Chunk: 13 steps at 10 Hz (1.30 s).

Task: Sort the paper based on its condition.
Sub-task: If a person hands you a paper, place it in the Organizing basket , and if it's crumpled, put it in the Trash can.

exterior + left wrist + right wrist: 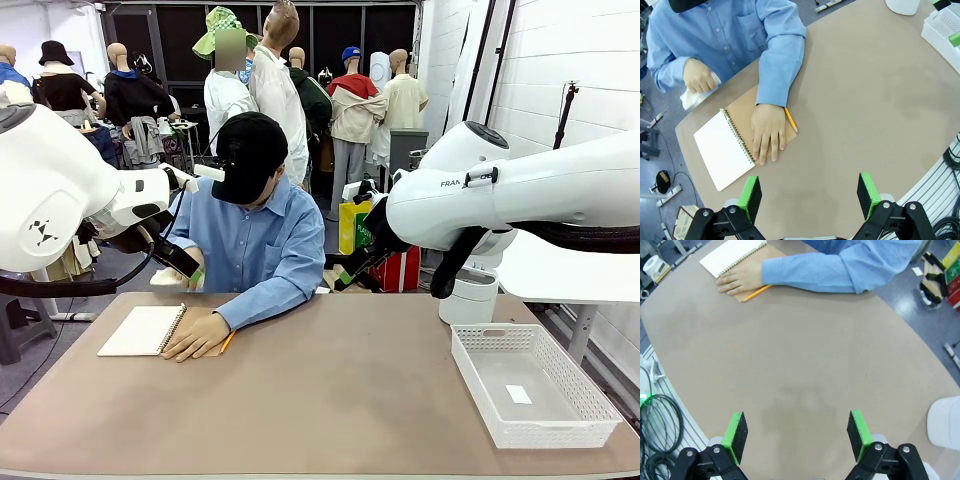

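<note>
Brown tabletop (pixel 880 110) out in front, a cluttered workroom behind it, and a person in a blue shirt (pixel 262 240) sat at the far side. The paper (pixel 690 99) was a white wad, crushed in the person's right hand (pixel 700 75) just off the table's far edge, past the corner of the notebook. Bunched up like that, it showed no flat face and no long axis you could call. The loose end poked out of the fist on the side away from the person's chest.

Just beside it on the table lay the spiral-bound notebook (pixel 722 150), open, with a blank white page up and its brown cover folded out flat. The person's left hand (pixel 767 137) was pressed palm-down on that cover. An orange pencil (pixel 791 120) lay along the cover's edge, right against that hand.

Above the near part of the table, the left gripper (pixel 809 187) hung with its green pads spread wide and nothing between them. The right gripper (pixel 796 425) was the same: jaws parted, empty, over bare table and well apart from the notebook. Over on the robot's right sat a white mesh basket (pixel 530 430), with a white tub (pixel 468 298) behind it.
</note>
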Motion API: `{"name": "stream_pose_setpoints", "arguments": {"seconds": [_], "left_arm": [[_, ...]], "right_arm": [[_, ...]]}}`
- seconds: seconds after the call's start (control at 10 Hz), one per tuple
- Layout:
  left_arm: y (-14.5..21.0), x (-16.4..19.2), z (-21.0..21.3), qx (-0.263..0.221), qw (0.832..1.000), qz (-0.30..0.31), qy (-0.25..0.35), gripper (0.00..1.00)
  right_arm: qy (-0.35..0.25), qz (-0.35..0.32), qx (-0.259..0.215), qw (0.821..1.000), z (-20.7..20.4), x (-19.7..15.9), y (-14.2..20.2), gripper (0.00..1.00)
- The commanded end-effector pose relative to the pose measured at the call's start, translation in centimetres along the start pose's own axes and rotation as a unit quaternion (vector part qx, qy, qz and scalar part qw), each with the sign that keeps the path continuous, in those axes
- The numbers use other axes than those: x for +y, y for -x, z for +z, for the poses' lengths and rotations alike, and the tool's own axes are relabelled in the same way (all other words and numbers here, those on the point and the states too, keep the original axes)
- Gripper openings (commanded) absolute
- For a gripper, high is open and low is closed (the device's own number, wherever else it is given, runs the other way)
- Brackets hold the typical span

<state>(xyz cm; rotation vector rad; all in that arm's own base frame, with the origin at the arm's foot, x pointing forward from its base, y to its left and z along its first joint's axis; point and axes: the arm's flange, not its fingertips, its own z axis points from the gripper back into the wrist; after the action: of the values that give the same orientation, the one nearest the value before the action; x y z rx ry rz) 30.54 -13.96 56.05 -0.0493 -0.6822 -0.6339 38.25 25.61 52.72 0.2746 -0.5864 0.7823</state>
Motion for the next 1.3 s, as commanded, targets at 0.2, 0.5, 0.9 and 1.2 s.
{"name": "stream_pose_setpoints", "arguments": {"seconds": [0.2,0.5,0.9,1.2], "left_arm": [[0.03,0.05,-0.03,-0.001,1.0,0.001,0.001,1.0],[0.03,0.05,-0.03,-0.001,1.0,0.001,0.001,1.0],[0.03,0.05,-0.03,-0.001,1.0,0.001,0.001,1.0],[0.03,0.05,-0.03,-0.001,1.0,0.001,0.001,1.0]], "right_arm": [[0.006,0.003,0.006,1.0,-0.08,-0.08,0.1,1.0],[0.006,0.003,0.006,1.0,-0.08,-0.08,0.1,1.0],[0.006,0.003,0.006,1.0,-0.08,-0.08,0.1,1.0],[0.006,0.003,0.006,1.0,-0.08,-0.08,0.1,1.0]]}}
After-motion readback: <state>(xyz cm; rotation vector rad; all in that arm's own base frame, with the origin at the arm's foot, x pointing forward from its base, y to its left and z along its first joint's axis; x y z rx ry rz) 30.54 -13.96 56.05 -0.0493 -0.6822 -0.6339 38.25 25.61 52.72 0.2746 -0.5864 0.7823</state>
